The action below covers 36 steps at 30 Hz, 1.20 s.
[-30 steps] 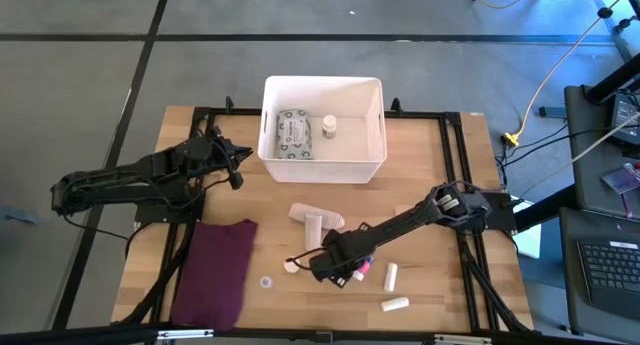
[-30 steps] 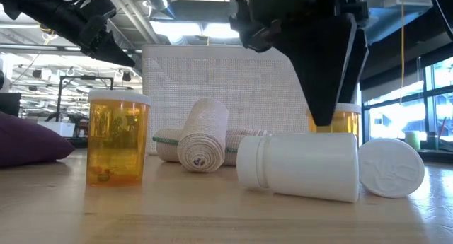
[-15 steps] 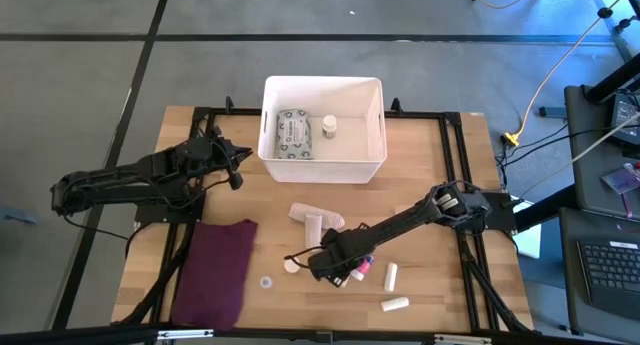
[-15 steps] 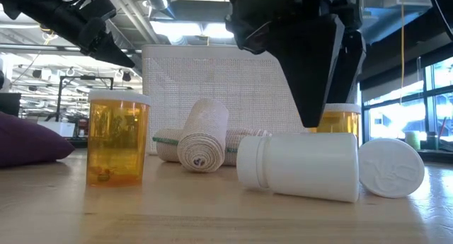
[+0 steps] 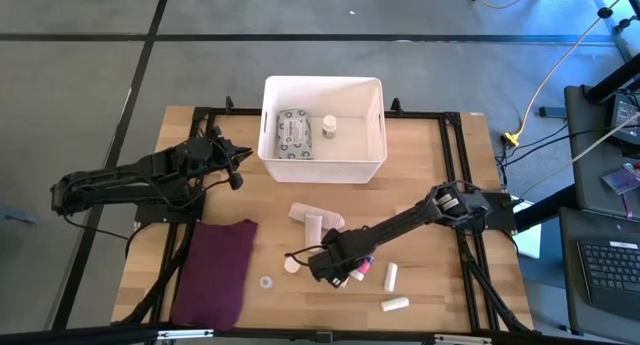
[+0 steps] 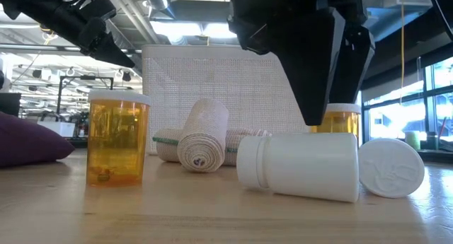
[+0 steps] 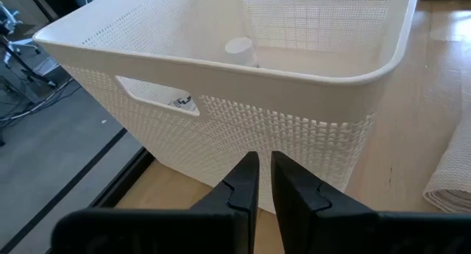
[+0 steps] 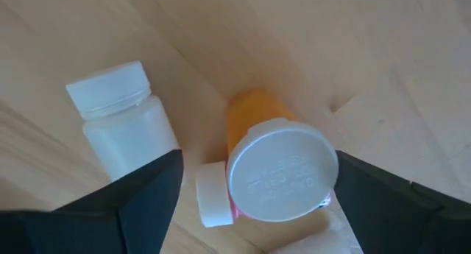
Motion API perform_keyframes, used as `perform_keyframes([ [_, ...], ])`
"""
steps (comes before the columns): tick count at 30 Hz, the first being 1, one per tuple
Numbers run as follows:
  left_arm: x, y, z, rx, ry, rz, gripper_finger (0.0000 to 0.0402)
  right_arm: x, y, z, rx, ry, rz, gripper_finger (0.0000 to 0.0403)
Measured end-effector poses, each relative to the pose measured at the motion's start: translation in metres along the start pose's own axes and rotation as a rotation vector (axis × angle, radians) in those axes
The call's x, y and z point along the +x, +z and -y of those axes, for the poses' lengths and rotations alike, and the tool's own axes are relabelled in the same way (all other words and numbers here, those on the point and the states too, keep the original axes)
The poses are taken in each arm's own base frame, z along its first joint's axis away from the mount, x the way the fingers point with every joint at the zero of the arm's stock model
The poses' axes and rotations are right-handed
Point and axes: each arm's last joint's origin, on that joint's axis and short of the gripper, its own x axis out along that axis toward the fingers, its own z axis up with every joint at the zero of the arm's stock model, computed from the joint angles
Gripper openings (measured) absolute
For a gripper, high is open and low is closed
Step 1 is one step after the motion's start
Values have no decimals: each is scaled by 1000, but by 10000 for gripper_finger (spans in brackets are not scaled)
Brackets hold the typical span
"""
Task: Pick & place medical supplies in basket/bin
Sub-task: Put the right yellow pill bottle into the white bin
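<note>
My right gripper (image 8: 254, 199) hangs open over an upright orange pill bottle with a white cap (image 8: 282, 169), one finger on either side of it and clear of it. A white bottle (image 8: 121, 121) lies on its side next to it. In the high view this gripper (image 5: 332, 268) is near the table's near edge. The white bin (image 5: 323, 82) holds a grey-green packet (image 5: 294, 133) and a small white bottle (image 5: 329, 126). My left gripper (image 7: 259, 177) waits shut beside the bin's slotted left wall (image 7: 158, 99).
Bandage rolls (image 5: 317, 221) lie between the bin and my right gripper. Two white bottles (image 5: 391, 276) (image 5: 394, 305) and a small round cap (image 5: 266, 282) rest on the wood nearby. A maroon cloth (image 5: 215, 270) lies flat at the near left. Another orange bottle (image 6: 117, 138) stands upright.
My right gripper has shifted slightly toward the table's left and turned a little above the orange bottle; in the low view its second finger now shows beside the first. Nothing on the table has moved.
</note>
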Motion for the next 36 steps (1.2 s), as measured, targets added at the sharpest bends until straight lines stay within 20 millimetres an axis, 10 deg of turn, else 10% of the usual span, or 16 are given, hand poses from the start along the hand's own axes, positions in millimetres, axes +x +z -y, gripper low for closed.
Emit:
perform_keyframes([
  [20, 0, -2, 0, 3, -1, -16, 31, -9, -3, 5, 15, -16, 5, 339],
  [36, 0, -2, 0, -21, -1, -21, 31, 24, -10, 24, -4, 195, 78, 339],
])
